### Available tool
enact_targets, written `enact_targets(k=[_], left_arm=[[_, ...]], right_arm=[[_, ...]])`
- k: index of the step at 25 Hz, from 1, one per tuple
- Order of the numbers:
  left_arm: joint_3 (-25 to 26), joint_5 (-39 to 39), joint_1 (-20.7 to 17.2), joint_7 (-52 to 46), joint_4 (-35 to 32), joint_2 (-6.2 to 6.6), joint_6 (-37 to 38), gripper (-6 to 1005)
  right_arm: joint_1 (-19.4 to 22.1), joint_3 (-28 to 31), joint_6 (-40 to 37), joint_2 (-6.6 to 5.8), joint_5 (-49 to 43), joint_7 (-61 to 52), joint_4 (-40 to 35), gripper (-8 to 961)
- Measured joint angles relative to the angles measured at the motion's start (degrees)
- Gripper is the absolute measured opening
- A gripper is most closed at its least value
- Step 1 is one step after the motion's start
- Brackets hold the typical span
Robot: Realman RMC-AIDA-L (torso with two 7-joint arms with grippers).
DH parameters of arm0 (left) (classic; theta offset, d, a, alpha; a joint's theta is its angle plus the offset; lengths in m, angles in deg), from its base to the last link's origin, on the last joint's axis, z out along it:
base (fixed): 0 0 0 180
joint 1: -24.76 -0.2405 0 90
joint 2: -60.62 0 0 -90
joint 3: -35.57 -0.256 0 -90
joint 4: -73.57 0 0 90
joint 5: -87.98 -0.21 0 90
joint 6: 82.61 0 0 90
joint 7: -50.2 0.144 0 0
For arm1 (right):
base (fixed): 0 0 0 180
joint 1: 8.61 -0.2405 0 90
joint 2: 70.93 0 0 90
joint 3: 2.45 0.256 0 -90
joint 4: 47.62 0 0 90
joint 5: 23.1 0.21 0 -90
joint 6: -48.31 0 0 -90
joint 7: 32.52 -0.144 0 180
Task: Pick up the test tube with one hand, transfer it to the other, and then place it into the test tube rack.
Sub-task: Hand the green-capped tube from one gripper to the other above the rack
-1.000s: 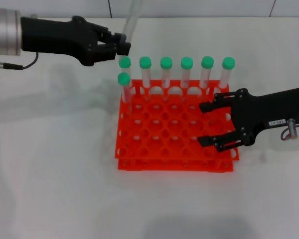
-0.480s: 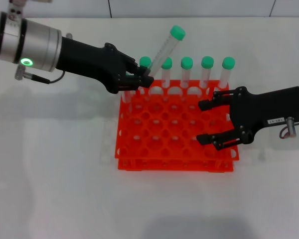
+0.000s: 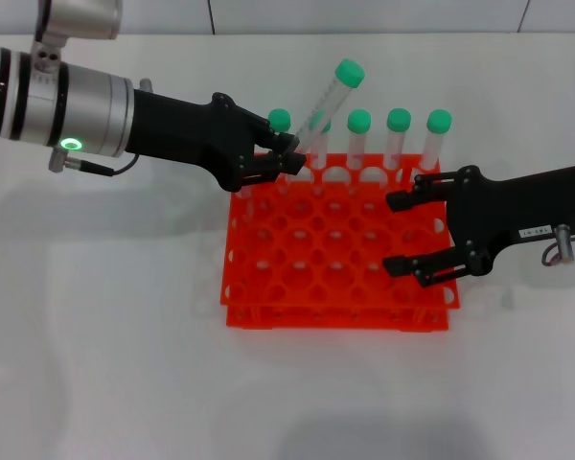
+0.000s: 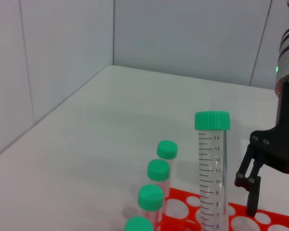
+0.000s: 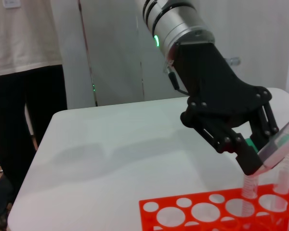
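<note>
The test tube (image 3: 328, 103), a slim clear plastic tube with a round green cap and printed graduation marks, is tilted with its cap up and away from the left gripper (image 3: 289, 153), whose fingers pinch its lower end above the back edge of the test tube rack (image 3: 335, 278), a bright orange-red two-tiered square with round holes; the right gripper (image 3: 407, 233) hovers spread over the rack's right side

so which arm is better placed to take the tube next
Right. The left pincer already grips the test tube low down, cap tilted toward the right pincer, which is open over the test tube rack.
</note>
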Motion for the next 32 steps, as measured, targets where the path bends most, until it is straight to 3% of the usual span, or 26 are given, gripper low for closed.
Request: enact_targets(k=[16, 24, 32], left_arm=[[-0.3, 1.0, -1.0, 2.9, 1.0, -0.67, -0.9, 251], [-0.3, 1.0, -1.1, 2.9, 1.0, -0.74, -0.9, 256], [-0.3, 1.0, -1.1, 3.2, 0.8, -1.17, -0.9, 261]], right_arm=[[-1.0, 3.5, 0.2, -1.15, 0.0, -4.1, -1.7, 788], [-1.1, 5.0, 2.3, -0.03, 1.7, -9.2, -4.0, 787], [-0.8, 4.5, 2.5, 0.16, 10.9, -10.0, -0.2, 786]])
